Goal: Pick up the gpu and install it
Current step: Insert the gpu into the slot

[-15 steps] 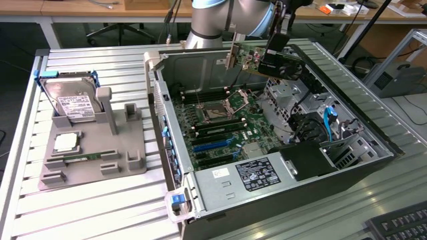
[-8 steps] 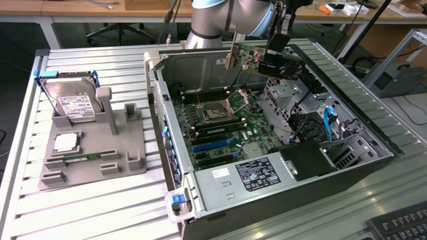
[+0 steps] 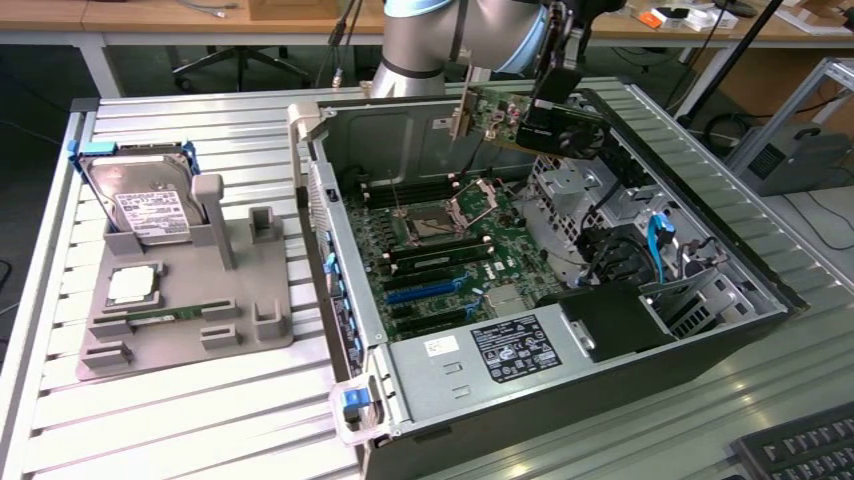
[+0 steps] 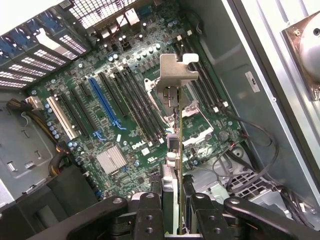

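Table [image 3: 200, 420]: ribbed metal top carrying everything here.
Computer case [image 3: 336, 215]: lies on its side with the cover off, on the exterior view's right half of the table.
Arm [image 3: 441, 35]: reaches in from behind the case.
Circuit board [image 3: 447, 250] [image 4: 75, 75]: green, flat on the case floor, its slots facing up.
Grey rack [image 3: 254, 300]: sits on the table to the exterior view's left of the case, well apart from the gripper.
Hard drive [image 3: 150, 208]: stands upright in the rack.
gpu [image 3: 507, 118] [image 4: 176, 75]: up in the air over the open case, tilted and clear of the circuit board. From the wrist it shows edge-on, the silvery bracket end farthest from the gripper.
Gripper [image 3: 554, 100] [image 4: 172, 192]: above the case, holding the gpu.
Fingers [image 4: 150, 202]: part-way closed, pinching the gpu's thin edge from both sides.
Blue slot [image 4: 105, 102]: on the circuit board, off to one side of the hanging gpu.
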`<state>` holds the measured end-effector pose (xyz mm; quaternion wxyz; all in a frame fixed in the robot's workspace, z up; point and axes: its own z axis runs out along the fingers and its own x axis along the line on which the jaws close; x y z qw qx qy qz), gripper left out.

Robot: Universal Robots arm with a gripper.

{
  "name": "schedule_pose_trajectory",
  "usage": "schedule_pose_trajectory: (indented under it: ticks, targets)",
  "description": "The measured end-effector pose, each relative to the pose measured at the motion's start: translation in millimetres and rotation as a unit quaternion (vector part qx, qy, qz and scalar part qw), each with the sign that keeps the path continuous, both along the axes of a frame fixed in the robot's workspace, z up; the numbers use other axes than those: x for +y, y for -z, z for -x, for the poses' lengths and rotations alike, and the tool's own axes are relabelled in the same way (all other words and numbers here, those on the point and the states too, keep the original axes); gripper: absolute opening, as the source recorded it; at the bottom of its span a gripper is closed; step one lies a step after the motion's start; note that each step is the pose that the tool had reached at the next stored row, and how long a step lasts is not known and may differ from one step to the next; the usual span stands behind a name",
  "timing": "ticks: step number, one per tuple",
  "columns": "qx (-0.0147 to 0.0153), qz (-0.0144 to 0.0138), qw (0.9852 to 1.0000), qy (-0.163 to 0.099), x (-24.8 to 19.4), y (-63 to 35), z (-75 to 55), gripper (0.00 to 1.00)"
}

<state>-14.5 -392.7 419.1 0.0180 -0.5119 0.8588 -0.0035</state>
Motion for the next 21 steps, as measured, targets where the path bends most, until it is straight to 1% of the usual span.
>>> schedule_pose_trajectory:
  ticks: [21]
  targets:
    - [0.0000, 0.0000, 0.9998, -0.022, 0.0, 0.1, 0.0, 0.27]
